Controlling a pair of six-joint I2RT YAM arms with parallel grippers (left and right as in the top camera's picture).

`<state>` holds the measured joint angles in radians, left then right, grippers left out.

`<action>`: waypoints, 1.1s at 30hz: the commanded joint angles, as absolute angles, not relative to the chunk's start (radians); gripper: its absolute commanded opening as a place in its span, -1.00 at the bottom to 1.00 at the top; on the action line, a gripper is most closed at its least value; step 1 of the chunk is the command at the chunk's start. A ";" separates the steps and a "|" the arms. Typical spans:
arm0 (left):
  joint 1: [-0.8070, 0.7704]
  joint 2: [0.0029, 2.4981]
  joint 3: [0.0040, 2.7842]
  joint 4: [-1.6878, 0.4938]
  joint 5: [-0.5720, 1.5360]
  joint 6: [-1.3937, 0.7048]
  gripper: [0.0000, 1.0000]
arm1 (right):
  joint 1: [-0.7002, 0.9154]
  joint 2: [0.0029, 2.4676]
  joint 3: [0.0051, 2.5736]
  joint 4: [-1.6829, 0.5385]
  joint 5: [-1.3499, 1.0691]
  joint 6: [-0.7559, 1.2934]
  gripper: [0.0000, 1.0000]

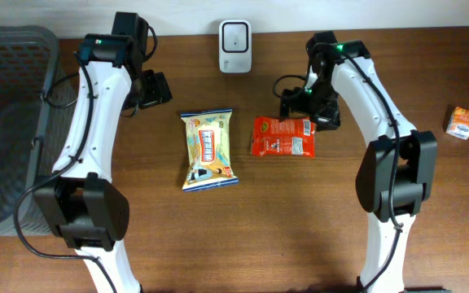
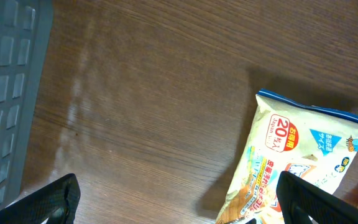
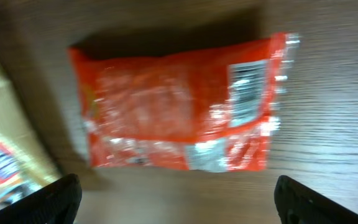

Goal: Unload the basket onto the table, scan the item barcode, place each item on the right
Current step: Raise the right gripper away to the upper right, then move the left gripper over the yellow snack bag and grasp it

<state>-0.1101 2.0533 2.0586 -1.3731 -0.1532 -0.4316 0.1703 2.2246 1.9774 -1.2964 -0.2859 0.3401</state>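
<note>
In the overhead view, the left end effector (image 1: 155, 88) is seen released over the tabletop (image 1: 300, 236), with the yellow pack (image 1: 208, 149) near it. The right end effector (image 1: 309, 110) is likewise released, just beside the red snack packet (image 1: 283, 137).

In the left wrist view, the yellow pack (image 2: 303, 168) is seen by the right finger.

In the right wrist view, the red snack packet (image 3: 179, 106) is seen ahead of the spread fingers (image 3: 48, 199), with its barcode (image 3: 248, 90) facing up.

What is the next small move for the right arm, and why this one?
Probably lift the right gripper up and away from the red foil snack packet. Its fingers stand wide open, the packet lies flat on the brown wooden table between them, apparently untouched, and its white barcode label faces up, so it need not be lifted before scanning.
</note>
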 commanded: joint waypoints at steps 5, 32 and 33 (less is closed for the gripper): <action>-0.110 2.053 2.059 -1.374 -0.149 -0.441 0.98 | 0.350 2.218 1.986 -1.136 -0.465 0.294 0.97; -0.341 2.068 1.916 -1.304 0.056 -0.345 0.98 | -0.237 2.218 1.987 -1.189 -0.354 0.293 0.97; -0.374 2.072 1.879 -1.262 0.047 -0.347 0.98 | -0.237 2.218 1.987 -1.189 -0.354 0.293 0.97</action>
